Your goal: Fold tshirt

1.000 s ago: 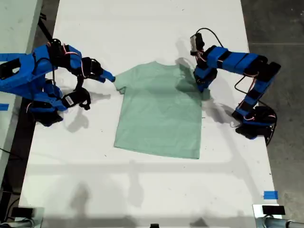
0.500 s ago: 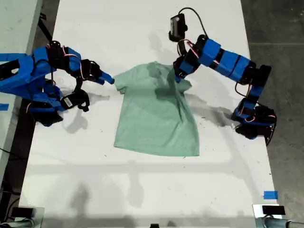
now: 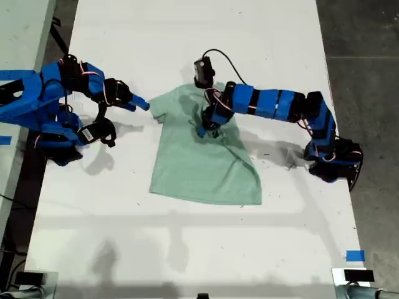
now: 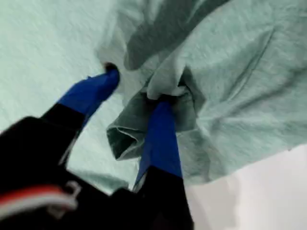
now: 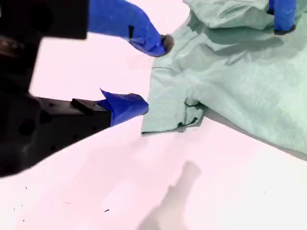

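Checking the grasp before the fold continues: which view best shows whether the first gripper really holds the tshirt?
The first wrist view: my first gripper is letting go of bunched tshirt cloth up close. The exterior view shows it small; the second wrist view shows only a fingertip.

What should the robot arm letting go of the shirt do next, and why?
Probably finish opening and move clear. My first gripper is letting go of a bunched sleeve of the tshirt over the shirt's middle, so the fold looks nearly laid. My second gripper waits open beside the other sleeve.
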